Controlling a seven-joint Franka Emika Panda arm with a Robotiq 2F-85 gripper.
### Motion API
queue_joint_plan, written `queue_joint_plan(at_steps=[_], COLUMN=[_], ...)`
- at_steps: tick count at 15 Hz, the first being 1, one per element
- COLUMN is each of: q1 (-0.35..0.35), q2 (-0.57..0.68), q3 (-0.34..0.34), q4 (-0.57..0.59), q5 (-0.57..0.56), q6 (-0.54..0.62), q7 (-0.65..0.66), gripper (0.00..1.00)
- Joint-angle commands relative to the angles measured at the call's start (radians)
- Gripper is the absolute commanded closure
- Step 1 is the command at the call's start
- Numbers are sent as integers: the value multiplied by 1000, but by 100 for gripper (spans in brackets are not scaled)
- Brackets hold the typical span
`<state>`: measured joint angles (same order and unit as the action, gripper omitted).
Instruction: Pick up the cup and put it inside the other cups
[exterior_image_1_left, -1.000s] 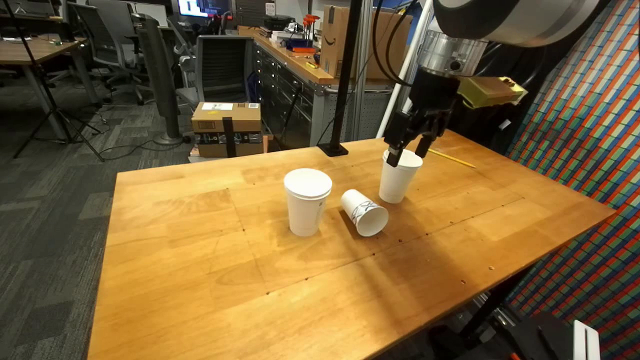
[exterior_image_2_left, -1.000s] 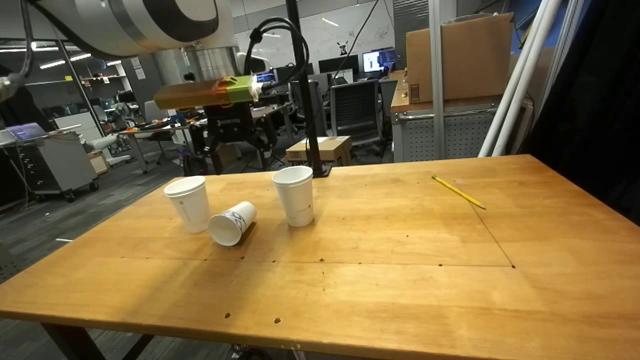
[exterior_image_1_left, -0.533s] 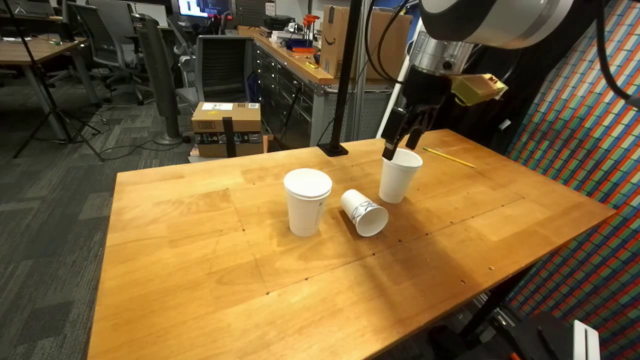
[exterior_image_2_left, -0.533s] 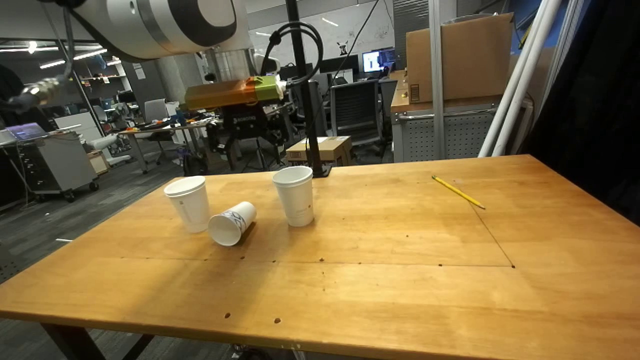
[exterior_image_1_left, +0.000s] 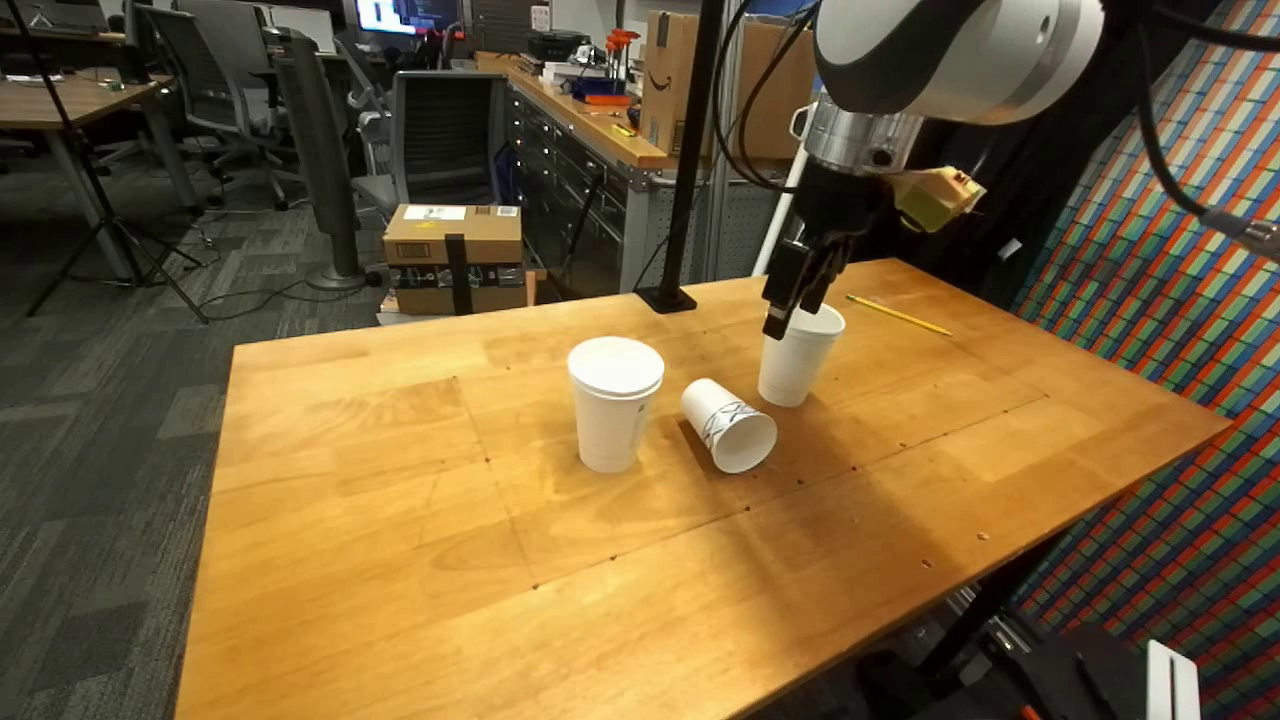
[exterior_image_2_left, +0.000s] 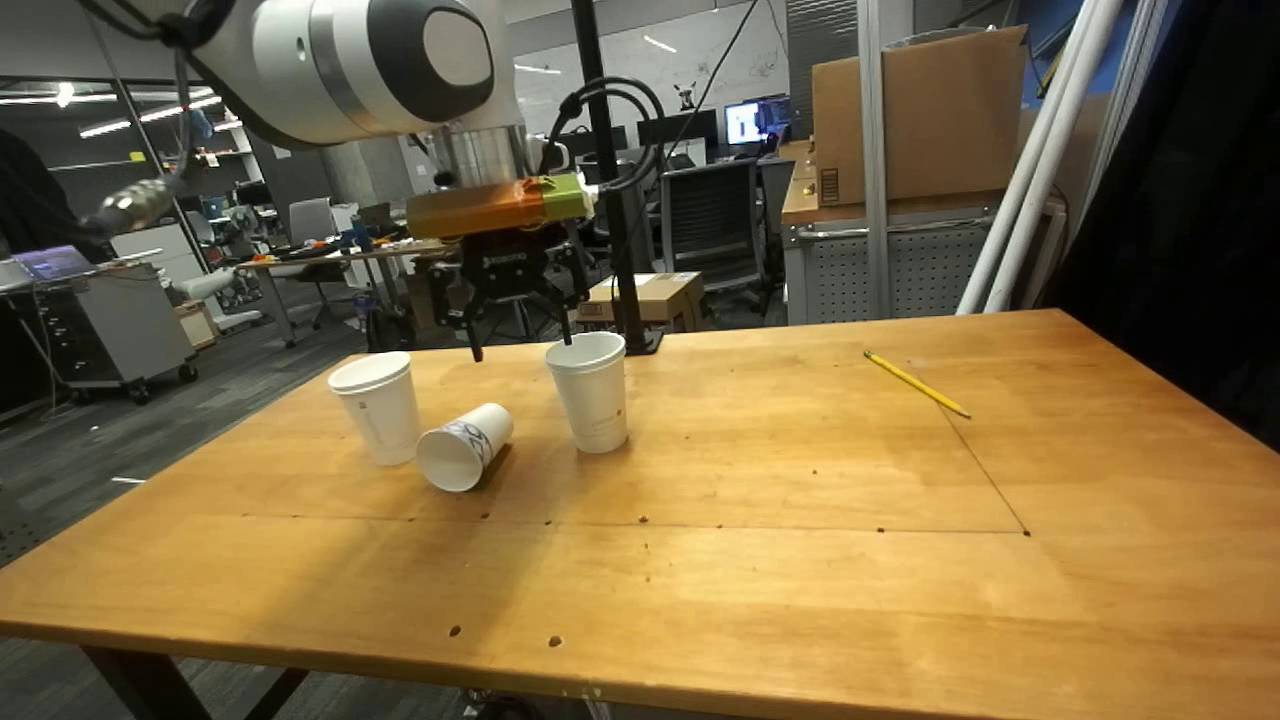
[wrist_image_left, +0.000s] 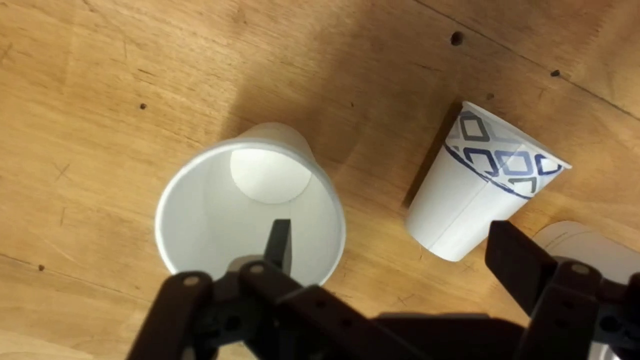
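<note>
“The cup (exterior_image_1_left: 795, 372), then: where do you find it in an exterior view?”

“Upright on the tabletop (exterior_image_1_left: 430, 560), just beside the tipped cup (exterior_image_1_left: 728, 425) and to its right as seen there. Black fingers (exterior_image_1_left: 784, 295) hide a piece of the cup's rim.”

“And around the tipped cup?”

“The other standing cup (exterior_image_1_left: 612, 415) is near it, on the left, upright, with a gap between them. The tipped cup lies with its mouth towards the camera.”

“In an exterior view I also see the pencil (exterior_image_2_left: 917, 384).”

“Well apart from the tipped cup, off to the right. The cup is on that same side but near, the other standing cup just left.”

“How is the gripper (exterior_image_2_left: 522, 350)?”

“Spread, its fingers well apart, higher than the tipped cup. One fingertip shows at the mouth of the cup; whether it is inside, above or behind the rim, I can't tell.”

“Which leaves the wrist view.”

“The cup is left of the tipped cup, and you look down into its white inside. One finger shows across its mouth. The tipped cup is printed in blue and grey near the rim.”

“The second finger?”

“Lower right of the tipped cup, over part of the other standing cup, which the edge of the view cuts off.”
</note>
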<state>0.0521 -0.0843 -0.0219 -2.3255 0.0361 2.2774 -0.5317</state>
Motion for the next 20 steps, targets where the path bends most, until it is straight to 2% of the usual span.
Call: queue_joint_plan(at_steps=[1, 7, 8, 9, 16, 18, 20], q1=[-15, -42, -45, -47, -51, -51, -51], q2=[40, 80, 84, 87, 91, 91, 89], q3=[-7, -8, -7, -5, -1, -1, 0], q4=[25, 30, 30, 29, 14, 12, 9], q5=[5, 9, 8, 7, 11, 13, 14], q6=[20, 23, 23, 26, 37, 36, 36], q7=[-78, -156, -162, -164, -169, -169, -170], gripper=[0, 0, 6, 26, 85, 100, 100])
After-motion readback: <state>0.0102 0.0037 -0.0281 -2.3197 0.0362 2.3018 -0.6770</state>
